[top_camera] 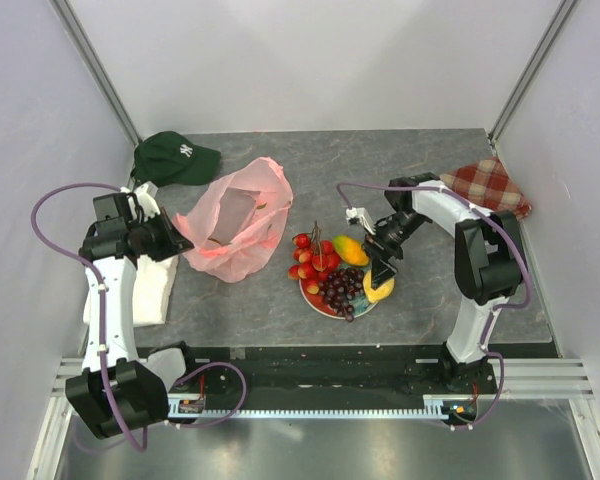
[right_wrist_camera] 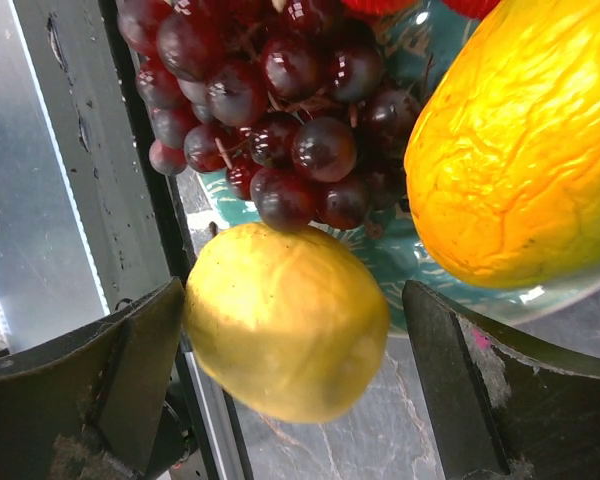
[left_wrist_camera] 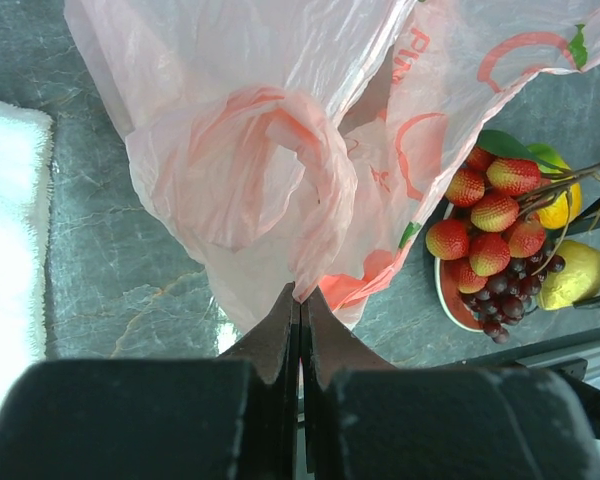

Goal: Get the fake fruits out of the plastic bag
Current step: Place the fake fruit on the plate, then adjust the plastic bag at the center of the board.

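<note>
From above, the task looks nearly done: the berries (top_camera: pixel 310 262), grapes (top_camera: pixel 342 291), orange fruit (top_camera: pixel 350 249) and lemon (top_camera: pixel 379 290) are all gathered on the plate (top_camera: pixel 315 300) in the middle of the surface (top_camera: pixel 250 300), just right of the bag (top_camera: pixel 235 228). The bag lies slumped with its mouth open toward the far side, near the cap (top_camera: pixel 175 156) and close to the towel (top_camera: pixel 492 185). I see a dull grey-brown patch inside it, but cannot tell whether that is a last fruit or only the surface showing through. If one is left, that is all that remains. My left fingers (top_camera: pixel 178 243) sit at the bag's left edge, beside the towel (top_camera: pixel 150 290); my right fingers (top_camera: pixel 382 269) hang over the lemon at the plate's right rim. From my left wrist, those fingers are pressed flat together with no gap, pinching a thin fold of the bag (left_wrist_camera: pixel 240 170), which billows up in front of them. Past it the berries (left_wrist_camera: pixel 490 225), grapes (left_wrist_camera: pixel 505 300) and lemon (left_wrist_camera: pixel 575 275) show on the plate (left_wrist_camera: pixel 445 295). From my right wrist, the fingers stand wide apart around the lemon (right_wrist_camera: pixel 290 330). One pad just meets its side and the other stands off it with a clear gap, so I judge it is not gripped but resting at the plate's edge (right_wrist_camera: pixel 420 265), beside the grapes (right_wrist_camera: pixel 270 100) and the orange fruit (right_wrist_camera: pixel 520 150).
</note>
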